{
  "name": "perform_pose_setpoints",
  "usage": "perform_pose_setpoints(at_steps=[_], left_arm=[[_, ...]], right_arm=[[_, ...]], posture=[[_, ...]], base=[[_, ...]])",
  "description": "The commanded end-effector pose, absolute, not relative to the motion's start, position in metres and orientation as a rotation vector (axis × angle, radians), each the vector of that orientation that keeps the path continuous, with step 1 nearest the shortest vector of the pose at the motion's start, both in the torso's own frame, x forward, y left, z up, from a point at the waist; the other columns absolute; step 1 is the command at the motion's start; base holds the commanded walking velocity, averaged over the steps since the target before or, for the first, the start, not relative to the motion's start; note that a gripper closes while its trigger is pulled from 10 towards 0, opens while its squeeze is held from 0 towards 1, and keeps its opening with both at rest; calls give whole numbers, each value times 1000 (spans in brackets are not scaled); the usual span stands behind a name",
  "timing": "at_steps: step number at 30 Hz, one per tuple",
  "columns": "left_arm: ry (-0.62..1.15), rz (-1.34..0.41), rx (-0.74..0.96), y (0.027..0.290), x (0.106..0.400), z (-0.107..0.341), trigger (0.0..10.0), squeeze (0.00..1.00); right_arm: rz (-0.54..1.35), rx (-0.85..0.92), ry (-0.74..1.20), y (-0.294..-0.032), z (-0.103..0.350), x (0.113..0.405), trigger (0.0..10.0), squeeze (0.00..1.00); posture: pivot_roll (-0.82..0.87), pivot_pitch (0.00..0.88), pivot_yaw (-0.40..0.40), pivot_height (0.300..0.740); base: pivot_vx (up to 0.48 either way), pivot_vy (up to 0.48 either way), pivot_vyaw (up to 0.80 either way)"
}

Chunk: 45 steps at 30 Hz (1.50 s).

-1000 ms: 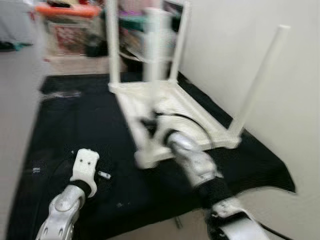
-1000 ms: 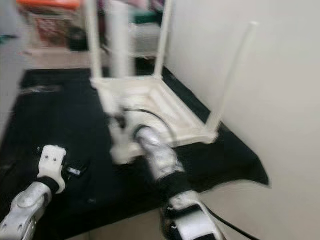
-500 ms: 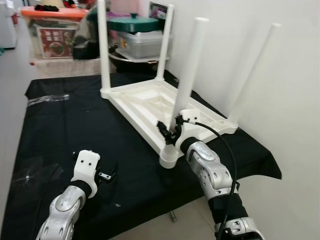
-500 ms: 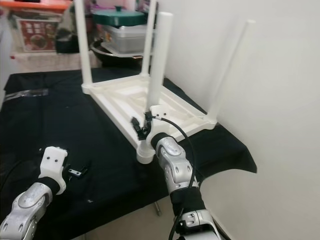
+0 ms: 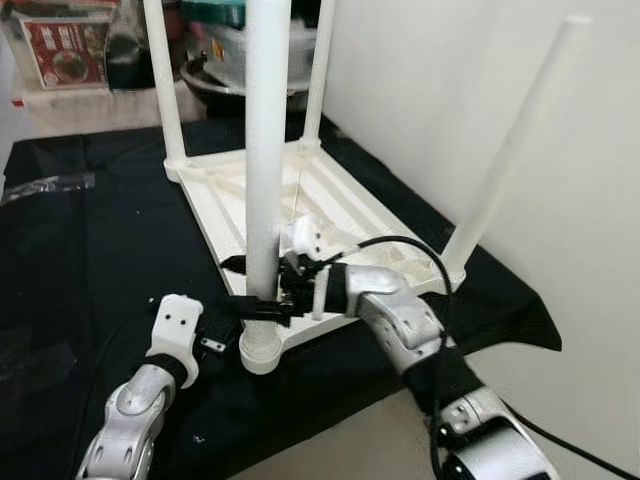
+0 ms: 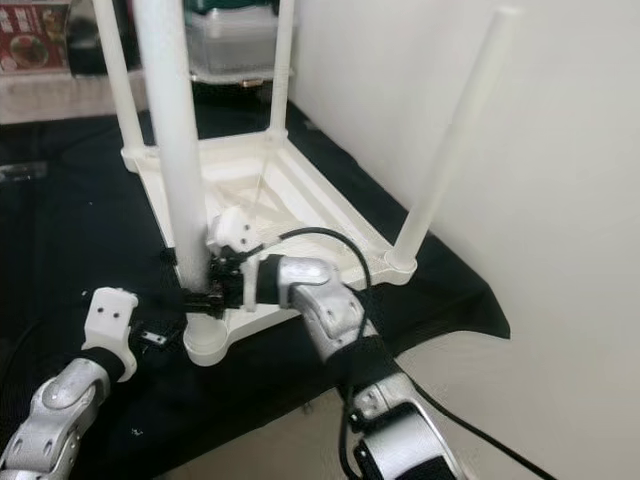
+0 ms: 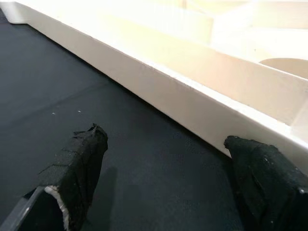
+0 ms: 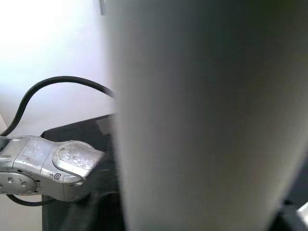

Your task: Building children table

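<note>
Table: the white kids' table top (image 5: pixel 330 200) lies upside down on the black cloth (image 5: pixel 90 250), near the wall (image 5: pixel 440 90), three legs already standing in their corners.

Near leg: the fourth leg (image 5: pixel 267 150) now stands straight up in the near corner socket (image 5: pixel 262 348); half a second ago it leaned off to the side.

Right gripper (image 5: pixel 262 308): pinching that leg low down, just above the socket.

Left gripper (image 7: pixel 163 178): fingers spread, holding nothing, on the cloth just beside the table's edge.

Seated or not: can't really tell if the leg is pushed fully home.

What it means: looks like the last leg, so probably nearly done.
</note>
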<state>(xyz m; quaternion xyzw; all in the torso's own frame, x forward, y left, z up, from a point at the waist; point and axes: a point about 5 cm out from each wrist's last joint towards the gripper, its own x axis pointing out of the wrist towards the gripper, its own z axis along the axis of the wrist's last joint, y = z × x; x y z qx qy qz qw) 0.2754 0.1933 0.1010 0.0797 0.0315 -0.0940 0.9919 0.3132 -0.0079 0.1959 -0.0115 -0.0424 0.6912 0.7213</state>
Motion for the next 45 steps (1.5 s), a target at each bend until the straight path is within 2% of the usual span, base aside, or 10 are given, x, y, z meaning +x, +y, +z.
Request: perform_pose_setpoints(at_steps=[1,16,17,25,26,27,28,31,32,45], left_arm=[[73,-194,167,194,273,99,10000,0],[82,-197,159,193,267,95,10000,0],[84,-197,162,194,267,95,10000,0],[84,-220,159,188,269,94,10000,0],[79,-226,157,186,270,96,10000,0],[79,-226,157,186,270,96,10000,0],[75,-222,158,187,271,97,10000,0],[73,-213,159,190,271,97,10000,0],[74,-210,159,192,269,97,10000,0],[71,-191,151,190,268,95,10000,0]], right_arm=[[1573,-30,-52,0,185,306,0,0],[272,-62,218,-85,132,356,0,0],[276,-82,209,-85,132,351,8863,0],[502,-132,143,-71,147,339,10000,0],[524,-133,101,-73,153,339,10000,404],[524,-133,101,-73,153,339,10000,404],[595,-99,70,-71,161,338,10000,1000],[765,-31,21,-61,178,334,10000,1000],[892,-11,-21,-56,188,328,10000,55],[1532,-98,-13,-23,182,308,10000,0]], posture=[[210,0,-123,740],[178,0,-110,740],[164,0,-102,740],[150,0,-93,740],[154,0,-98,740],[154,0,-98,740],[158,0,-101,740],[163,0,-107,740],[166,0,-112,740],[210,0,-146,740]], base=[[0,0,0],[0,0,0],[0,0,0],[0,0,0],[0,0,0],[0,0,0],[0,0,0],[0,0,0],[0,0,0],[0,0,0]])
